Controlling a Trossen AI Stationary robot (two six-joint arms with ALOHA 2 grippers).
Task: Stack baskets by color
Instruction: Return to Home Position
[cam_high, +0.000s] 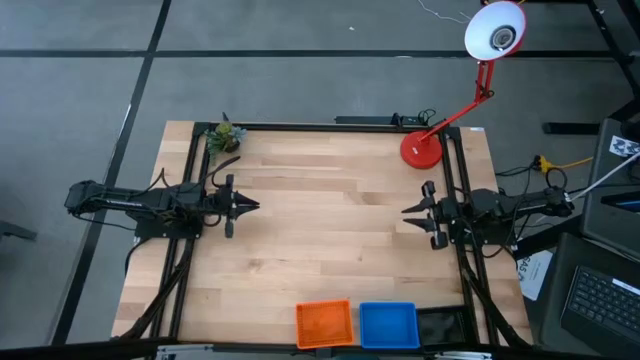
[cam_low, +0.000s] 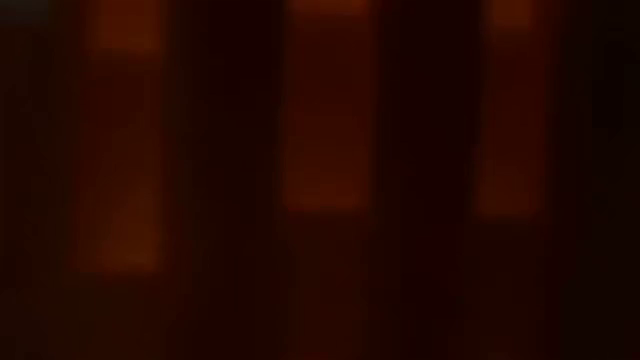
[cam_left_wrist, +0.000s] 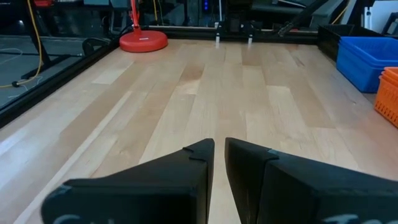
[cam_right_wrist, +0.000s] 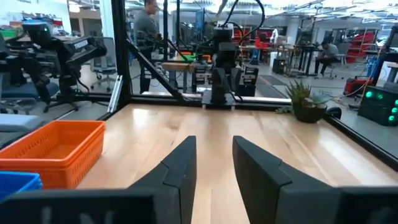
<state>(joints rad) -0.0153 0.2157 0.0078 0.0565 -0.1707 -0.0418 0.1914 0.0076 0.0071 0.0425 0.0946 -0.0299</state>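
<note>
Left fingers shut, right part open, empty; low view dark.

Wood table (cam_high: 320, 230). Orange basket (cam_high: 324, 324), blue basket (cam_high: 388, 324), black basket (cam_high: 440, 325) in a row, along table's front edge. Red lamp (cam_high: 421, 150) nr right claw, plant (cam_high: 225, 135) nr left claw.

The whole tabletop (cam_high: 330, 240) is seen from straight overhead in the high view. The low view is filled by dark, blurred reddish bands at very close range. The left wrist view is aimed low across the wood toward the red lamp base (cam_left_wrist: 143, 41); the right wrist view faces the opposite way, toward the potted plant (cam_right_wrist: 306, 99). The orange basket (cam_high: 324, 323) is shared by all three.
</note>
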